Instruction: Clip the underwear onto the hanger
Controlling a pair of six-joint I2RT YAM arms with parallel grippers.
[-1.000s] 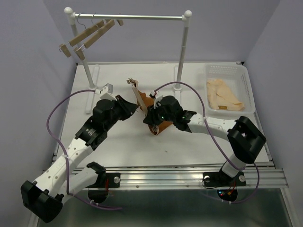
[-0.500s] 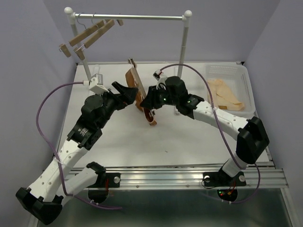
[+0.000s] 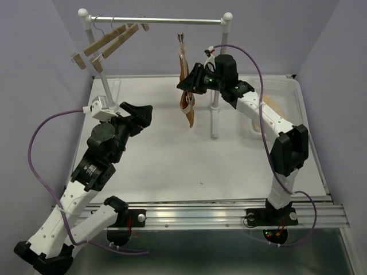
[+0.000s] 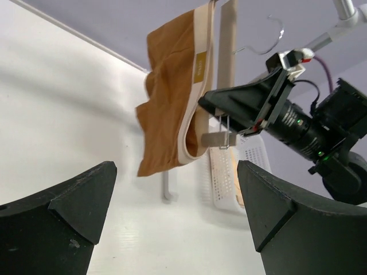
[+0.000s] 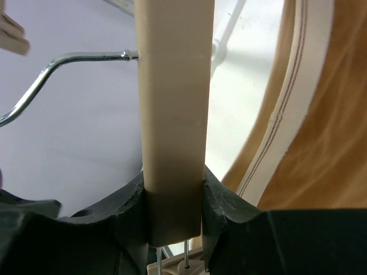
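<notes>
two arms here, only one of them busy. the right gripper (image 5: 172, 213) is clamped on the slim light-wood bar hanger (image 3: 183, 56), one finger on each side of the bar, and holds it nearly on end at the table's 12 o'clock, just under the metal rail of the white clothes rack (image 3: 166, 21). the rust-brown boxer briefs with the pale beige waistband (image 4: 172, 109) dangle from that hanger, well off the table, waistband running along the bar. the waistband meets the wooden clip (image 4: 220, 138) at the bar's lower end. the top end is cut off, so i can't tell about that clip. the thin wire hook (image 5: 63, 63) pokes out sideways.

what's in the way: the rack's right post (image 3: 215, 112) stands just beside the briefs at their 3 o'clock. two spare wooden hangers (image 3: 109, 41) sit on the rail around 10 o'clock. the right arm crosses in front of the white plastic basket (image 4: 221, 177) at 2 o'clock, and a pale cream garment (image 4: 239, 193) lies inside it.

the left gripper (image 3: 143, 113) hovers around 9 o'clock, jaws spread wide, empty, well apart from the briefs.
</notes>
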